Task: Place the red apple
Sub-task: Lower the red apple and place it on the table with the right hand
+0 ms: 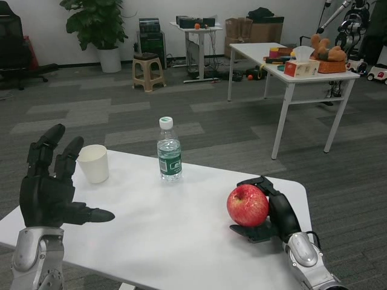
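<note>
1. Red apple: round, yellow-flecked, at about four o'clock on the white worktop, near the right-hand edge; stem dimple up.
2. Right hand: black, wrapped round the apple from its three o'clock side, fingers curled over the top and under the base; grasping the fruit. Whether the apple rests on the worktop or sits just above it cannot be told.
3. Left hand: at nine o'clock, fingers spread and raised, holding nothing, well apart from the apple.
4. Paper cup: eleven o'clock, just beside the left hand.
5. Water bottle: twelve o'clock, upright.
6. Judgement: the right hand owns the move; setting down needs only lowering and releasing.
</note>
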Robot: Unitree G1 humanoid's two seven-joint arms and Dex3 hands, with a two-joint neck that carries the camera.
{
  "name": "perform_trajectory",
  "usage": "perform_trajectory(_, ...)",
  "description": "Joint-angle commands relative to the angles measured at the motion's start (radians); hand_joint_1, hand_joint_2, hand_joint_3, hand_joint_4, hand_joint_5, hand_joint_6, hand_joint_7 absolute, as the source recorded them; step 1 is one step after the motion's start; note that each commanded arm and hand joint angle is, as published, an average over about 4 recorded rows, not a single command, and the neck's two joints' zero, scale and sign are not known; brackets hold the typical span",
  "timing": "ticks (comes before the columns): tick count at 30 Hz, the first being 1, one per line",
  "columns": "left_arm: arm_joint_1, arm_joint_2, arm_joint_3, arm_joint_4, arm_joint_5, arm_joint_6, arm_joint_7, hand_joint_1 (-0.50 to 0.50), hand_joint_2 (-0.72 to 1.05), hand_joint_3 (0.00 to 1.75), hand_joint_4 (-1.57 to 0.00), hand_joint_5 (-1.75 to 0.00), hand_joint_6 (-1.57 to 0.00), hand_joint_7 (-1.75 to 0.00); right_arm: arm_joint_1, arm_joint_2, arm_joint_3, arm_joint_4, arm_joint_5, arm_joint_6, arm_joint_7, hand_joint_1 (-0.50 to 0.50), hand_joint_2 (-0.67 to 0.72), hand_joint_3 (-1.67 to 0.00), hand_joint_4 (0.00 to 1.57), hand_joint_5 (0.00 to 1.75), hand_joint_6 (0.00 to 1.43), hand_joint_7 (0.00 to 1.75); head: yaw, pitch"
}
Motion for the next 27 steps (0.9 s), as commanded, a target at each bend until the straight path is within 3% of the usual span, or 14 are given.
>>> perform_trajectory(1, -0.007, 0.011, 0.001, 0.009, -0.002, -0.006, -0.004, -0.43, -0.10, 0.00, 0.00, -0.62, 0.00, -0.70, 0.045, 0.000, 0.029, 0.042, -0.018, 0.048, 0.021, -0.24, -0.29, -0.95, 0.49, 0.29, 0.19, 0.82, 0.000, 0.000)
perform_trajectory(5, -0.007, 0.009, 0.001, 0.010, -0.004, -0.006, -0.004, -0.43, -0.10, 0.00, 0.00, -0.62, 0.00, -0.70, 0.045, 0.001, 0.029, 0.042, -0.018, 0.048, 0.022, -0.28, -0.29, -0.95, 0.37, 0.10, 0.14, 0.75, 0.000, 0.001)
perform_trajectory(16, -0.001, 0.011, 0.001, 0.009, -0.005, -0.007, -0.004, -0.43, -0.10, 0.00, 0.00, -0.62, 0.00, -0.70, 0.052, 0.001, 0.029, 0.037, -0.018, 0.048, 0.024, -0.33, -0.26, -0.95, 0.22, 0.00, 0.11, 0.70, -0.001, 0.001)
perform_trajectory(21, 0.000, 0.011, 0.001, 0.009, -0.005, -0.007, -0.004, -0.43, -0.10, 0.02, 0.00, -0.62, 0.00, -0.70, 0.055, 0.001, 0.029, 0.036, -0.017, 0.048, 0.025, -0.38, -0.22, -0.79, 0.12, 0.00, 0.11, 0.66, -0.001, 0.001)
perform_trajectory(27, 0.005, 0.011, 0.001, 0.009, -0.005, -0.008, -0.004, -0.43, -0.10, 0.00, 0.00, -0.62, 0.00, -0.70, 0.061, 0.000, 0.029, 0.029, -0.014, 0.046, 0.028, -0.42, -0.21, -0.69, 0.00, 0.00, 0.01, 0.51, -0.002, 0.002)
